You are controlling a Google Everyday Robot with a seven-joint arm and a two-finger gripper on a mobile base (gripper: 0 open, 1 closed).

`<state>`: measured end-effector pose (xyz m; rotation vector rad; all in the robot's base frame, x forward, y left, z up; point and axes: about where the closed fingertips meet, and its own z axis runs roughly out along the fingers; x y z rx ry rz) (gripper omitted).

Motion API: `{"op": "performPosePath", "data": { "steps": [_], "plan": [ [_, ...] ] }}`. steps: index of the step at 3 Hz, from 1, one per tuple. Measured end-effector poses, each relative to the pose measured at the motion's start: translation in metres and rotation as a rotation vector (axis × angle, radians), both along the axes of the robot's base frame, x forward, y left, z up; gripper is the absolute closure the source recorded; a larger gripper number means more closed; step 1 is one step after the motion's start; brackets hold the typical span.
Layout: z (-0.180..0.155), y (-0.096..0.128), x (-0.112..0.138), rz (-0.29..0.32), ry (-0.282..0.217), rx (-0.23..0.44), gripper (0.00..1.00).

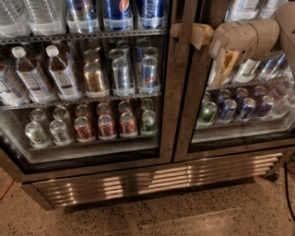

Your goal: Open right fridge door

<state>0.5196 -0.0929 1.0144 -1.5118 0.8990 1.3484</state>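
Two glass doors front a steel fridge [169, 138] that fills most of the view and stands on a speckled floor [184, 216]. The left door [162, 83] shows the wider stretch of shelves. The right fridge door [185, 120] is on the right side of the scene, partly cut off by the picture's edge. Its brushed-steel left stile stands just beside the left door's stile, and whether any gap has opened between them cannot be told. A slatted steel grille [152, 177] runs along the base under both doors. The robot's pale arm [249, 37] reaches in from the upper right, in front of the right door's glass. The gripper [195, 56] sits high up at that door's left stile, spread wide and clasping nothing. One beige finger [191, 33] lies across the stile and the other [226, 67] points down over the glass. Behind the left door are clear water bottles [41, 14] at the top, bottles of brown drink [62, 73] on the middle shelf, and red cans [106, 124] lower down. Behind the right door a green can [207, 113] stands beside blue cans [228, 109], with white-labelled bottles [249, 69] above them. An orange cable [4, 189] lies on the floor at the far left, and a black cable [288, 184] hangs at the far right.
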Motion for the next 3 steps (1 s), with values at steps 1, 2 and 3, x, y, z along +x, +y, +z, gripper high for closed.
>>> {"op": "performPosePath", "data": {
  "steps": [1,2,3],
  "plan": [
    [0.0000,0.0000,0.0000,0.000,0.000,0.000,0.00],
    [0.0000,-0.0051,-0.0029,0.000,0.000,0.000,0.00],
    [0.0000,-0.0002,-0.0001,0.000,0.000,0.000,0.00]
  ]
}}
